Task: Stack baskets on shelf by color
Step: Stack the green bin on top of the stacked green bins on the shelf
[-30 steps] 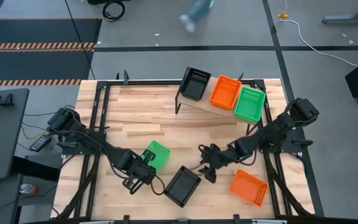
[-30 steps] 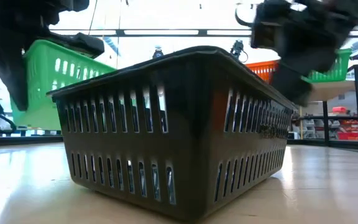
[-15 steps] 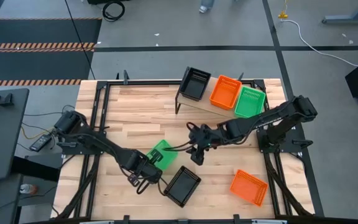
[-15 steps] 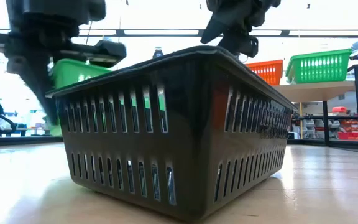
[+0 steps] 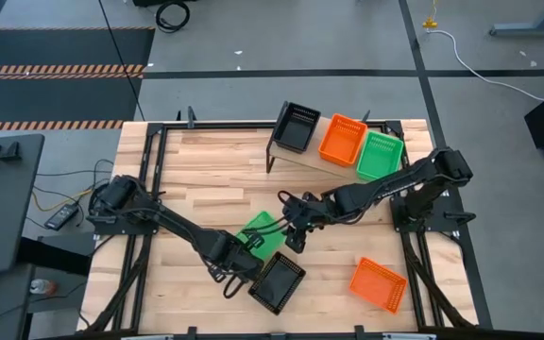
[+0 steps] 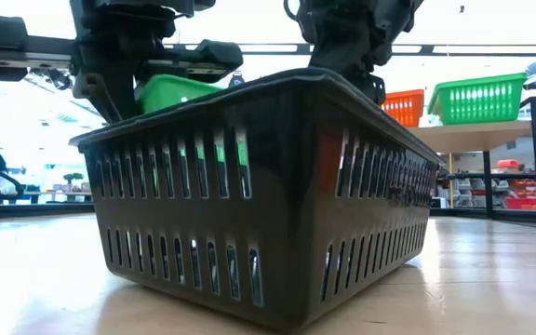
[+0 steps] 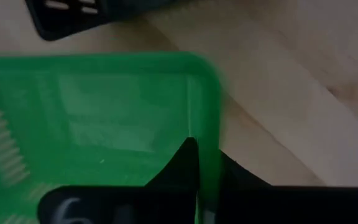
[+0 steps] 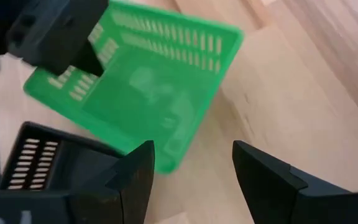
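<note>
The left claw (image 5: 246,247) is pinching the rim of a loose green basket (image 5: 261,232) and carrying it above the middle of the surface (image 5: 206,170), toward its near edge. In the left wrist view the dark fingers (image 7: 182,163) are sitting on either side of the basket's side wall, pressed together on it. Just beside it, nearer the front edge, a loose black basket (image 5: 277,281) is resting on the surface. The right claw (image 5: 296,223) is hanging just past the green basket's far end with its fingers about half open and nothing between them; the right wrist view is showing that basket ahead of the open fingers (image 8: 135,177).

Step in hand, as judged: the green basket is being brought toward the right arm, probably for a handover on the way to the shelf (image 5: 296,161). The next move is calling for the left claw to let go before the right one closes.

Count, in the high view:
- Green baskets: two, one carried and a green one on the shelf (image 5: 380,156) at its right end.
- Black baskets: two, one loose and a black one on the shelf (image 5: 297,127) at its left end.
- Orange baskets: two, an orange one on the shelf (image 5: 342,140) in the middle, and a loose orange basket (image 5: 378,283) near the surface's front right corner.
- Whether any of these is a nested stack cannot be told.
</note>
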Controlling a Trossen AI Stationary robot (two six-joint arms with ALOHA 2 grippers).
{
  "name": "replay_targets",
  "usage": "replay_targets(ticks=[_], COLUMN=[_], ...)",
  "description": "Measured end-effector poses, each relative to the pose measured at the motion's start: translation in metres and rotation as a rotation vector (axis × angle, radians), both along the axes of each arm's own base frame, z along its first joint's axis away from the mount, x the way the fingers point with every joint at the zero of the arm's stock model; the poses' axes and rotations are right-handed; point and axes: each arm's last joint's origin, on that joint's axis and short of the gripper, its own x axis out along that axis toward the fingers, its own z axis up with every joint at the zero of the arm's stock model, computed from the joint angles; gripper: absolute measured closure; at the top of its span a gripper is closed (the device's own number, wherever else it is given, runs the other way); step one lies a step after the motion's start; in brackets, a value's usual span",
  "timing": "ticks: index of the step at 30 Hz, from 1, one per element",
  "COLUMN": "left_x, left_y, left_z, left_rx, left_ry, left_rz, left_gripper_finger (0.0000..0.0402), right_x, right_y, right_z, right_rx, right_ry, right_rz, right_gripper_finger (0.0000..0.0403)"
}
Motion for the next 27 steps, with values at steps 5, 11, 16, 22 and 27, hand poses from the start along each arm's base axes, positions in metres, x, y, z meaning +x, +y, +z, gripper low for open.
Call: replay_targets(ticks=[5, 11, 16, 22, 27], left_x=[0.005, 0.006, 0.009, 0.007, 0.007], left_y=[-0.002, -0.002, -0.003, -0.006, -0.006], left_z=[-0.001, 0.0, 0.005, 0.005, 0.005], left_rx=[0.0, 0.015, 0.018, 0.016, 0.034], left_ry=[-0.019, -0.03, -0.052, -0.048, -0.057], left_rz=[-0.033, -0.036, -0.037, -0.025, -0.008], left_gripper_finger=[0.0399, 0.0398, 0.0398, 0.0398, 0.0394], right_x=[0.001, 0.011, 0.025, 0.027, 0.025], right_y=[-0.004, -0.006, -0.01, -0.019, -0.017], right_z=[0.0, -0.012, -0.04, -0.04, -0.036], right_rx=[-0.001, 0.021, 0.044, 0.043, 0.02], right_ry=[-0.005, -0.003, 0.062, 0.066, 0.06], right_rz=[-0.01, -0.001, 0.023, 0.015, 0.056], right_gripper_finger=[0.018, 0.018, 0.018, 0.0196, 0.027])
